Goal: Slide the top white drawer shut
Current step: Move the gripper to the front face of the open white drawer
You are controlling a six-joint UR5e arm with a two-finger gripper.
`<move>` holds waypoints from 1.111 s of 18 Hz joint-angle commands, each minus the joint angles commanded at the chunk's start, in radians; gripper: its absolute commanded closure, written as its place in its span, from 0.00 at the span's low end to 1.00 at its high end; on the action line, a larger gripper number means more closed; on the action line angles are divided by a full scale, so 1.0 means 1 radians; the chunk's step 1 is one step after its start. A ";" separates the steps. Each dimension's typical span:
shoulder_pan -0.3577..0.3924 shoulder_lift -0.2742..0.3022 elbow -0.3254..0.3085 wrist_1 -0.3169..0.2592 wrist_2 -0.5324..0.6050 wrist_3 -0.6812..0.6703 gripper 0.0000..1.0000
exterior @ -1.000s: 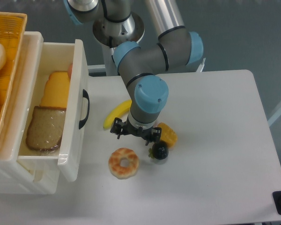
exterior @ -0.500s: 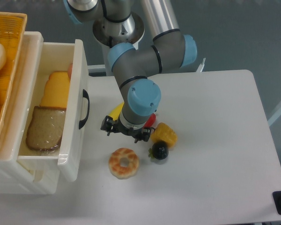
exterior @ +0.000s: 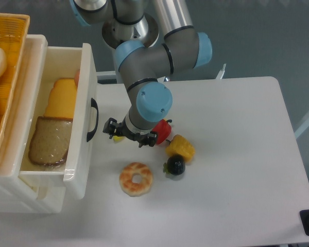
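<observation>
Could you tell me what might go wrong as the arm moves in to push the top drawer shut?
The tool hangs well above the banana, but if it sinks too early it could drag it toward the top white drawer. A push that lands off the black handle might skew the drawer and jam it.

White, orange and robot blue

The drawer [exterior: 85,110] is glossy white with a black handle [exterior: 93,120]; inside lie a brown bread slice [exterior: 50,140] and a yellow-orange cheese wedge [exterior: 61,98]. The basket [exterior: 13,56] is orange wicker. The table [exterior: 237,154] is plain white. On it: a golden-brown doughnut [exterior: 136,178] with paler patches, a yellow bell pepper [exterior: 180,147], a red fruit [exterior: 161,130], a black eggplant [exterior: 175,165]. The arm [exterior: 149,62] is grey with light blue caps; its gripper [exterior: 131,136] is black.
</observation>
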 joint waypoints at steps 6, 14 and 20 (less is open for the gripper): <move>-0.002 0.002 0.000 0.000 -0.008 0.006 0.00; -0.014 0.011 0.000 0.002 -0.015 0.011 0.00; -0.015 0.017 0.003 0.000 -0.031 0.012 0.00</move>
